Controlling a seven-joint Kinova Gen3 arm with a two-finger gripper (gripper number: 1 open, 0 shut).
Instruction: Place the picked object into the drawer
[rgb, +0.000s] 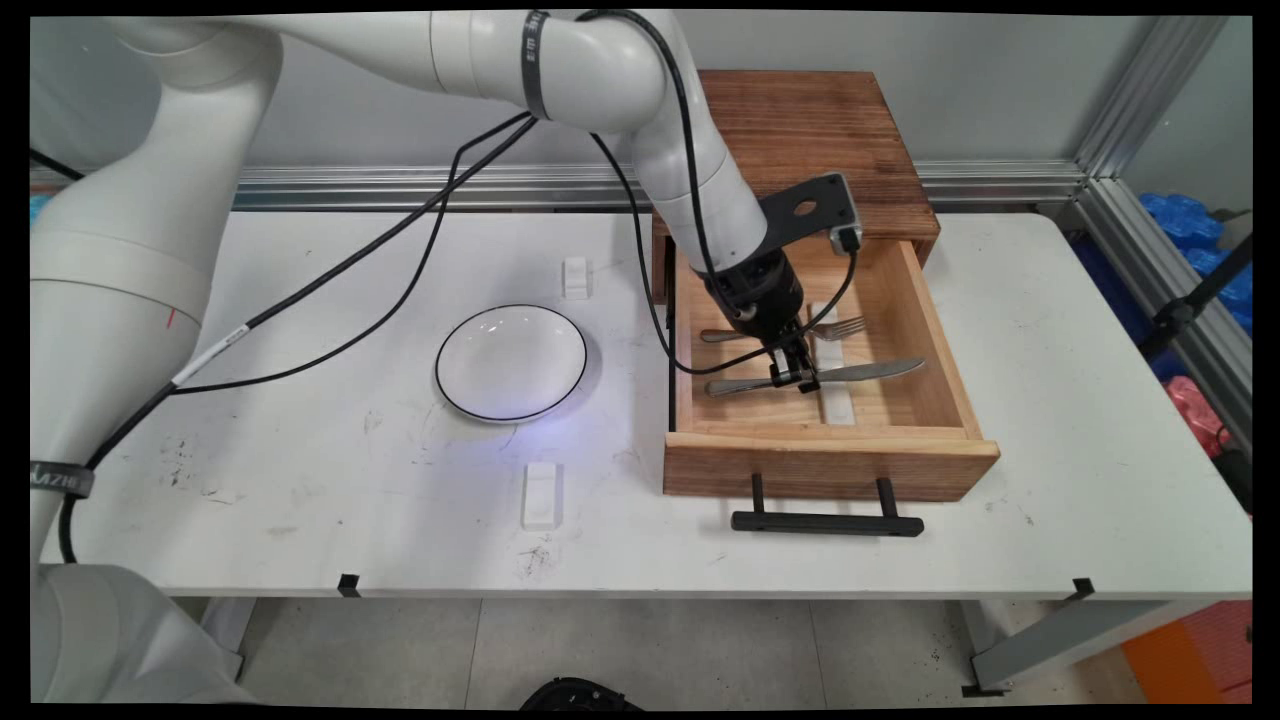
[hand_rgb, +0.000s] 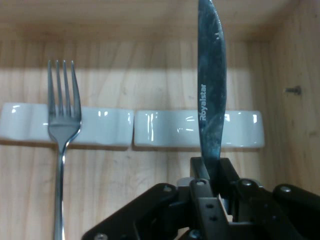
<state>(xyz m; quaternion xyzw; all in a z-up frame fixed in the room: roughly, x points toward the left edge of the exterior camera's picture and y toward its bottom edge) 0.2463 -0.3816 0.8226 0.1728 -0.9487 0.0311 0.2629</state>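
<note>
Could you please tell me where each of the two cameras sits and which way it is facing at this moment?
Main view: fixed above the table's near side, looking down across it to the wall; the white arm enters from the left, its tool down in the open wooden drawer.
Hand view: mounted on the hand, looking along the tool at the drawer floor; black linkage rises from the bottom edge.
Shared: the knife gripped by the tool, the fork beside it, the white rests beneath them.

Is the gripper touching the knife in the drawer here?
Touching. In the hand view the gripper has its fingers closed against both sides of the knife blade, no gap showing; the knife is held above a white rest.
</note>
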